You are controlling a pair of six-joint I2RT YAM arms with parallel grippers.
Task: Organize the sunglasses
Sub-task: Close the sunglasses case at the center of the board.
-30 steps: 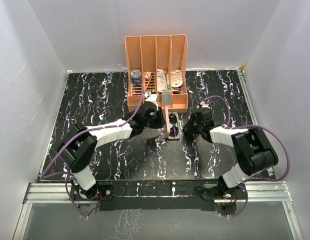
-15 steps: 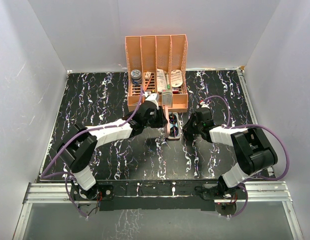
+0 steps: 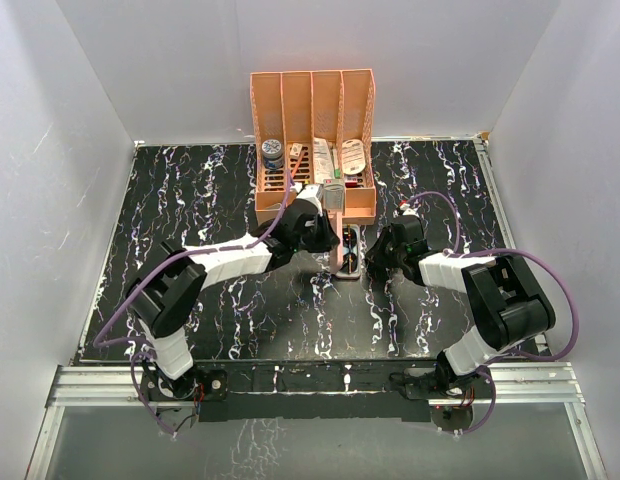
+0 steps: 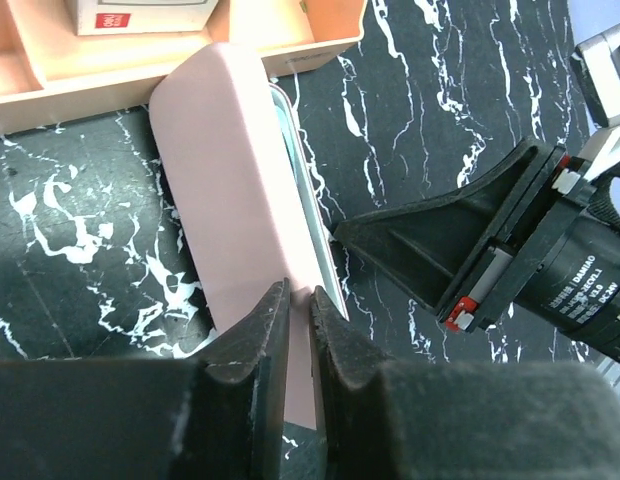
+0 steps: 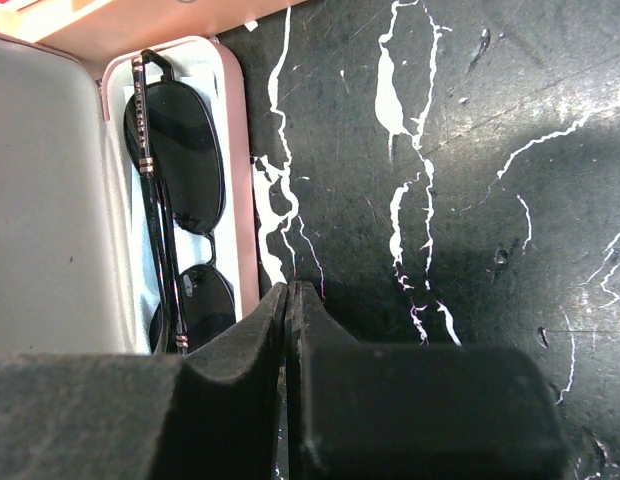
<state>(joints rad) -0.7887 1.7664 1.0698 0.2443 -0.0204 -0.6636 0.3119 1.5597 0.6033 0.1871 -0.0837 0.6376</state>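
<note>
The sunglasses (image 5: 180, 200), black with dark lenses, lie folded inside the open pink case (image 5: 235, 150), also seen in the top view as the sunglasses (image 3: 347, 250). The case's lid (image 4: 230, 180) stands raised on its left side. My left gripper (image 4: 300, 300) hovers at the lid's outer face near its rim; only a narrow slit shows between its fingers and nothing is clamped in it. My right gripper (image 5: 290, 292) is shut and empty, its tips low over the table just right of the case's rim. In the top view the left gripper (image 3: 325, 232) and right gripper (image 3: 373, 258) flank the case (image 3: 337, 262).
An orange desk organizer (image 3: 312, 110) with upright dividers and small items stands right behind the case. The right arm's wrist and camera (image 4: 510, 240) sit close to the case's right side. Black marbled table (image 3: 190, 200) stretches left and right, with white walls around.
My left gripper has shifted slightly to the right, toward the case, and its jaws have narrowed. The right arm and the sunglasses have stayed put.
</note>
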